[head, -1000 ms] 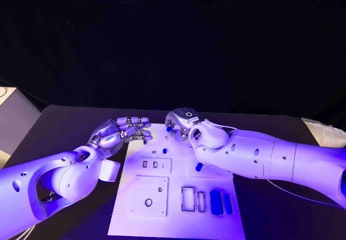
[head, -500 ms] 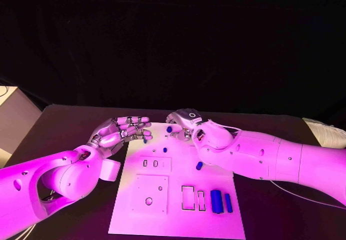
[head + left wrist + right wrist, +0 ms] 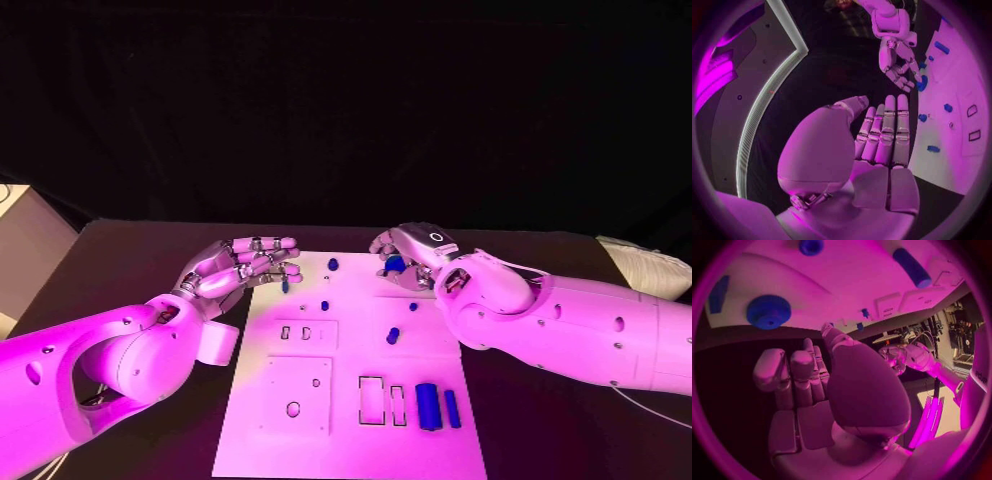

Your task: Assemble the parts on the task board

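white rectangular task board lies flat in the middle of the black table, long side running away from the robot.

left silver hand hovers over the table just beside the board's far left corner, fingers bent inward toward the thumb with nothing between them; the left wrist view shows the fingers lying close side by side.

right silver hand is over the far right part of the board. a round blue disc-shaped part sits at its fingertips; the left wrist view shows the disc right against those fingertips, but i cannot tell whether it is gripped or only touched.

on the board: small blue peg near the far edge, another small blue piece below it, a small blue stud to the right, an oblong blue piece mid-board. thick blue cylinder and thinner blue bar lie side by side near the right edge, next to two rectangular slot outlines.
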Controlling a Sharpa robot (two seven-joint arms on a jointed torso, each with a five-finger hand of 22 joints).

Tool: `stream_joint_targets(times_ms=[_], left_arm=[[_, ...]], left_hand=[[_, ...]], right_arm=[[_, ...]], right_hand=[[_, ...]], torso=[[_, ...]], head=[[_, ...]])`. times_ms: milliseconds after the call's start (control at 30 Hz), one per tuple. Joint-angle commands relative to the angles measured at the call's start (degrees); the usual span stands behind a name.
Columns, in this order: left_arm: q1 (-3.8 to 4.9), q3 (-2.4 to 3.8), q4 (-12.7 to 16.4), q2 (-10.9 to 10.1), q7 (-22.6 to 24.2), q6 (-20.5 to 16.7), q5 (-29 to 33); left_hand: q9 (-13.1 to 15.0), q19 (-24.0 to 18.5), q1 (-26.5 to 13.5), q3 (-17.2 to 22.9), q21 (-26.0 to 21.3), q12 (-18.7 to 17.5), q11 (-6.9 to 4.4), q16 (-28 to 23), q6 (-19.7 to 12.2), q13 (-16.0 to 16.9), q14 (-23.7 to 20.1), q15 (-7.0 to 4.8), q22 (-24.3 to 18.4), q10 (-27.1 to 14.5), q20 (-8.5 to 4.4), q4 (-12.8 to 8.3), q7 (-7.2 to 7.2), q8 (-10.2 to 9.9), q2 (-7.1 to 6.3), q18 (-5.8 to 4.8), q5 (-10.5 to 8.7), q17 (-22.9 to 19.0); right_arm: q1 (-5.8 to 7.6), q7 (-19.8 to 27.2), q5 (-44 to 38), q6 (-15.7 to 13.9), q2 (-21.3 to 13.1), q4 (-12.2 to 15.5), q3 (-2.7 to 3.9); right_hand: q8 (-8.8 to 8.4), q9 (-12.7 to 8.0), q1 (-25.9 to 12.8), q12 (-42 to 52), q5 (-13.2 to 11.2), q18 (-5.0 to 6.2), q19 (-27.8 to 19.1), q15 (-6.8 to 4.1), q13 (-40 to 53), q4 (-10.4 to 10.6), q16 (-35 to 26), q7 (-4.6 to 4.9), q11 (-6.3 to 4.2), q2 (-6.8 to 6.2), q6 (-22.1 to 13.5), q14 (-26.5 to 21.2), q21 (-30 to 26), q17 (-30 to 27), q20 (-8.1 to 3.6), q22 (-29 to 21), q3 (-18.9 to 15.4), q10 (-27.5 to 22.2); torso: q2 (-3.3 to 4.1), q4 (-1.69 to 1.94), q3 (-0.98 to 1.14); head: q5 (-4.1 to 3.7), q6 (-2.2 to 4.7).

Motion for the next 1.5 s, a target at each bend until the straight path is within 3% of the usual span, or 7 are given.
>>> stream_joint_targets(times_ms=[33, 233, 267, 333, 467, 967, 1500], left_arm=[[0.07, 0.05, -0.19, 0.02, 0.45, 1.20, -0.16], [0.06, 0.05, -0.72, 0.19, 0.50, 1.37, -0.16], [0.06, 0.05, -0.79, 0.24, 0.50, 1.41, -0.16], [0.06, 0.04, -0.89, 0.32, 0.49, 1.49, -0.16], [0.05, 0.04, -1.09, 0.47, 0.45, 1.62, -0.16], [0.04, 0.04, -1.39, 0.79, 0.23, 1.87, -0.16], [0.05, 0.04, -1.45, 0.70, 0.05, 1.87, -0.17]], left_hand=[[-0.08, -0.59, -0.53, 0.05, 0.61, -0.29, 0.04, 0.26, 0.13, -0.01, -0.37, -0.01, 0.43, 0.38, -0.10, -0.50, 0.95, -0.32, 0.16, -0.19, -0.22, 0.27], [-0.08, -0.59, -0.53, 0.05, 0.61, -0.29, 0.04, 0.26, 0.13, -0.01, -0.37, -0.01, 0.43, 0.38, -0.10, -0.50, 0.95, -0.32, 0.16, -0.19, -0.22, 0.27], [-0.08, -0.59, -0.53, 0.05, 0.61, -0.29, 0.04, 0.26, 0.13, -0.01, -0.37, -0.01, 0.43, 0.38, -0.10, -0.50, 0.95, -0.32, 0.16, -0.19, -0.22, 0.27], [-0.08, -0.59, -0.53, 0.05, 0.61, -0.29, 0.04, 0.26, 0.13, -0.01, -0.37, -0.01, 0.43, 0.38, -0.10, -0.50, 0.95, -0.32, 0.16, -0.19, -0.22, 0.27], [-0.08, -0.59, -0.53, 0.05, 0.61, -0.29, 0.04, 0.26, 0.13, -0.01, -0.37, -0.01, 0.43, 0.38, -0.10, -0.50, 0.95, -0.32, 0.16, -0.19, -0.22, 0.27], [-0.08, -0.59, -0.53, 0.05, 0.61, -0.29, 0.04, 0.26, 0.13, -0.01, -0.37, -0.01, 0.43, 0.38, -0.10, -0.50, 0.95, -0.32, 0.16, -0.19, -0.22, 0.27], [-0.07, -1.12, -0.68, 0.29, 1.38, -0.27, -0.01, 0.25, 0.27, -0.01, -0.40, -0.04, 0.96, 0.50, -0.13, -0.93, 0.89, -0.34, 0.26, -0.20, -0.20, 0.49]], right_arm=[[0.15, 1.57, 5.65, -2.66, -2.86, 2.34, 0.09], [0.51, 3.24, 12.88, 0.42, -6.49, 2.99, 0.21], [0.56, 3.24, 13.64, 1.29, -6.79, 2.79, 0.22], [0.61, 3.05, 14.52, 2.68, -7.12, 2.39, 0.23], [0.73, 2.08, 15.57, 5.30, -7.22, 1.27, 0.24], [0.87, -1.22, 17.94, 8.30, -2.53, -4.27, 0.26], [1.13, -2.20, 18.87, 6.75, -1.32, -4.97, 0.35]], right_hand=[[0.22, -0.02, -0.09, 1.36, 0.17, -0.55, 1.11, -0.75, 0.94, 1.08, 1.53, -0.30, -0.94, -1.41, 1.00, 0.53, 1.79, 2.06, -0.39, 2.29, 2.20, 5.04], [-0.24, -0.23, -1.25, 11.28, 1.31, -1.80, 3.81, -2.45, 8.77, 1.72, 6.52, -1.50, -2.98, -4.48, 0.86, 2.17, 6.88, 9.46, -1.67, 8.55, 0.77, 14.84], [-0.12, -0.07, -1.05, 29.95, 4.96, -2.30, 4.80, -2.71, 28.27, 1.32, 9.82, -2.07, -3.31, -3.44, 0.76, 3.16, 8.92, 14.23, -2.10, 11.01, -2.02, 12.85], [-0.32, -0.09, -1.54, 64.22, 5.35, -3.31, 6.47, -2.21, 63.68, 3.08, 15.42, -0.73, -2.72, -2.21, -0.51, 4.33, 12.49, 23.83, -1.38, 15.46, -6.16, 14.83], [-0.11, -0.15, -2.22, 78.06, 5.51, -4.58, 9.38, -0.84, 79.11, 3.75, 20.85, -0.19, -1.44, -1.16, -1.23, 6.18, 17.47, 34.36, -0.34, 21.56, -9.32, 20.44], [0.48, -0.18, -2.76, 82.95, 6.98, -5.75, 11.86, -0.15, 84.84, 3.83, 24.17, 0.20, -0.74, 0.20, -1.21, 7.60, 21.18, 42.26, 0.46, 26.06, -10.49, 24.43], [0.85, -0.15, -3.31, 83.15, 9.02, -5.75, 11.86, -0.12, 85.07, 3.87, 24.48, 0.15, -0.76, 0.78, -0.70, 7.76, 21.18, 43.07, 0.53, 26.06, -9.88, 24.63]], torso=[[-0.21, -0.81, 0.50], [-0.31, -1.17, 0.96], [-0.32, -1.14, 0.99], [-0.32, -1.10, 1.03], [-0.28, -0.91, 0.97], [-0.09, -0.69, 0.81], [0.10, -0.57, 0.91]], head=[[0.00, 0.20], [0.00, 0.27], [0.01, 0.29], [0.05, 0.27], [-0.05, 0.18], [0.13, -0.39], [0.07, -0.90]])
